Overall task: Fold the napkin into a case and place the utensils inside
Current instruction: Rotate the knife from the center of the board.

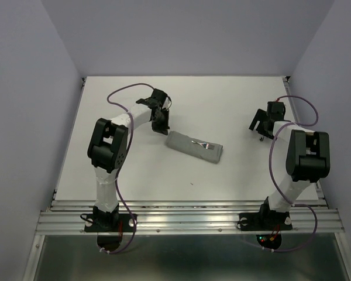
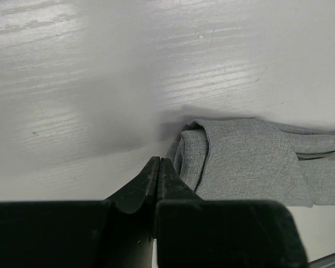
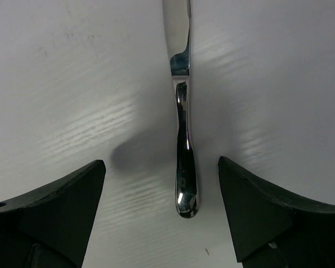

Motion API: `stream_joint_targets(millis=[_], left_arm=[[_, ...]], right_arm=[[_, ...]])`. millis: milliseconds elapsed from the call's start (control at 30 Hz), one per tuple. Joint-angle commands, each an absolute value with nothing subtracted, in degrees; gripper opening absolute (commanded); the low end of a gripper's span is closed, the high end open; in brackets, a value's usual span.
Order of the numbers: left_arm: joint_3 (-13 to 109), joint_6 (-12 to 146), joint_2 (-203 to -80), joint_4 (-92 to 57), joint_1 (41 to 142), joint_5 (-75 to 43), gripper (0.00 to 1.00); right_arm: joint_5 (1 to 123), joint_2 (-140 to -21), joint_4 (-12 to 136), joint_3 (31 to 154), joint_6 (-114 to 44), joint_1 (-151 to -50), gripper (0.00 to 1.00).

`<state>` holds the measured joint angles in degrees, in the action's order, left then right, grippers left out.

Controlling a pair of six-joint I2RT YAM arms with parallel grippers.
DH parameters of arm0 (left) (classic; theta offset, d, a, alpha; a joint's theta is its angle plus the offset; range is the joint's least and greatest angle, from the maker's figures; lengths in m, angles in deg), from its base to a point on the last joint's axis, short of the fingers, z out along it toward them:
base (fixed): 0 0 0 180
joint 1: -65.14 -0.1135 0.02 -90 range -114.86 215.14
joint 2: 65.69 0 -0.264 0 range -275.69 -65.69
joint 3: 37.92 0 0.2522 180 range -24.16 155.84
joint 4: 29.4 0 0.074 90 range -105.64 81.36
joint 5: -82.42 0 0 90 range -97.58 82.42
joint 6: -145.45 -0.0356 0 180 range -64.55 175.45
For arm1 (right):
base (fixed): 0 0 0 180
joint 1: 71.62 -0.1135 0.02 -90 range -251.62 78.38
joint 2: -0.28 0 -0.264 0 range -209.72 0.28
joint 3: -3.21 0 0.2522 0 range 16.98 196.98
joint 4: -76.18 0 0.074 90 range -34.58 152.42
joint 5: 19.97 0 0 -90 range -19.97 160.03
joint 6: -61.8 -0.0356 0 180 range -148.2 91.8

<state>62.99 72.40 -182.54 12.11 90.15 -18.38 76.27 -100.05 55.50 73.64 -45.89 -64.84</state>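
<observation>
Grey cloth case [image 1: 195, 146] held the metal fork [image 1: 202, 144]; right of it, spread right fingers [image 3: 56, 206] straddled the silver knife [image 3: 183, 139], probably needing to close next; left fingers [image 2: 151, 178] together.

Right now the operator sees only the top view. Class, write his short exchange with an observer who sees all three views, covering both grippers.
Operator: Is the right gripper lined up on the knife?
Observer: Yes. It is open, and the knife lies on the table between its fingers, handle end nearest the wrist camera, touching neither.
Operator: Is the left gripper holding anything?
Observer: No. It is shut and empty, its tip beside the folded end of the case.
</observation>
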Motion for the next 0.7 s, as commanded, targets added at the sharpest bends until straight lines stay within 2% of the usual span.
stream_joint_targets(millis=[0,400,533,667], left_arm=[[64.3,71.5,-177.7,13.6,89.7,-16.4,0.09],[62.6,72.1,-176.8,14.0,89.1,-12.9,0.09],[62.4,72.2,-176.3,14.0,89.0,-12.7,0.09],[60.8,73.1,-175.6,13.1,88.4,-11.8,0.08]], right_arm=[[73.3,-103.6,58.7,76.8,-47.0,-64.3,0.87],[62.6,-104.7,59.2,80.1,-47.7,-66.7,0.83],[61.9,-105.8,59.6,83.1,-48.4,-71.4,0.83],[62.1,-110.9,58.7,91.4,-46.6,-73.6,0.83]])
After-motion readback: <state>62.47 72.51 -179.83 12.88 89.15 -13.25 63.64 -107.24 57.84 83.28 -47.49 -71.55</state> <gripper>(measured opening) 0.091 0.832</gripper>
